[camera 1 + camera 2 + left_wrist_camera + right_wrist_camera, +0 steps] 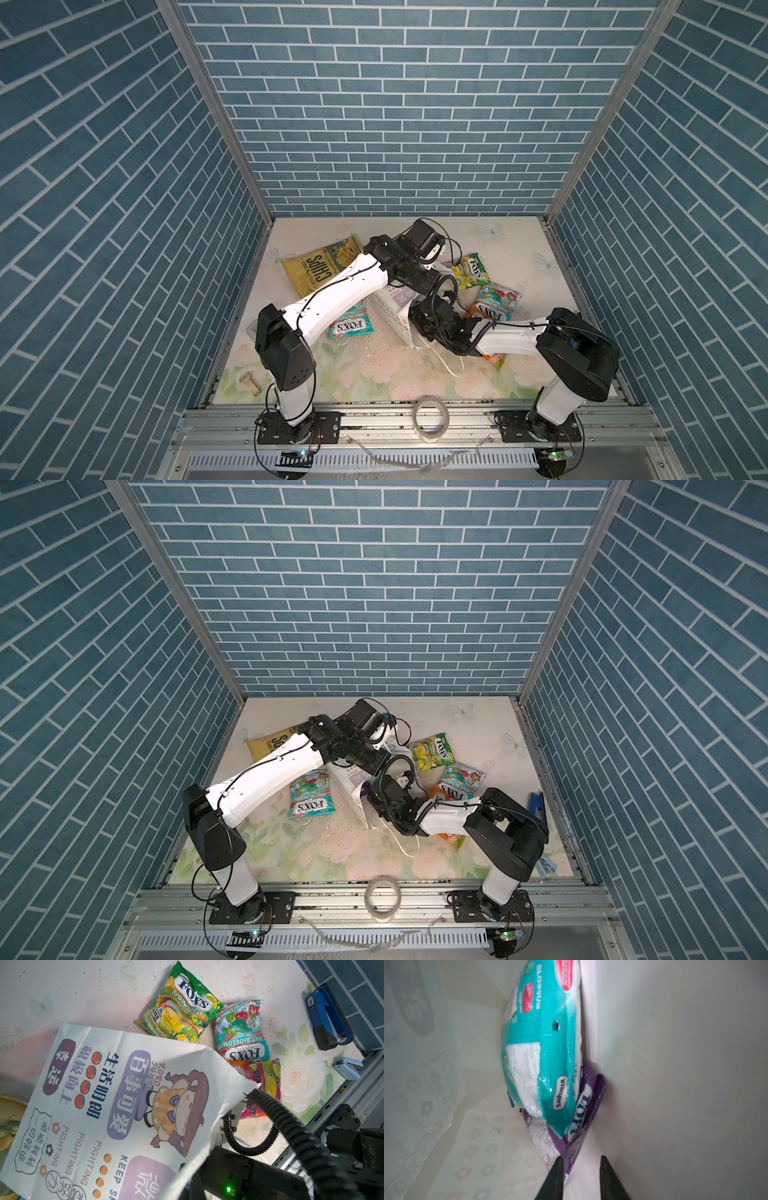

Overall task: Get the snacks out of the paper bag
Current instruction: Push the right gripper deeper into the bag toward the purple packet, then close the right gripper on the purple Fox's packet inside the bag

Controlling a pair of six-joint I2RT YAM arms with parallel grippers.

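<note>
Two glossy packets sit inside the bag (675, 1064), which lies mid-table (365, 374): a teal packet (542, 1043) marked SAVORIA and BLOSSOM, over a purple packet (586, 1103) lettered FOX'S. The bag's white paper face reads RORO JUMP, FIGHTING and KEEP beside a cartoon girl. The right claw (580, 1178) stands part open, the purple corner just inside one black finger. The left claw (435, 254) is shut; its hold is hidden. Outside lie a yellow CHIPS bag (316, 270), a SPRING TEA packet (178, 1007), a MINT BLOSSOM packet (239, 1030) and an orange packet (266, 1082)
</note>
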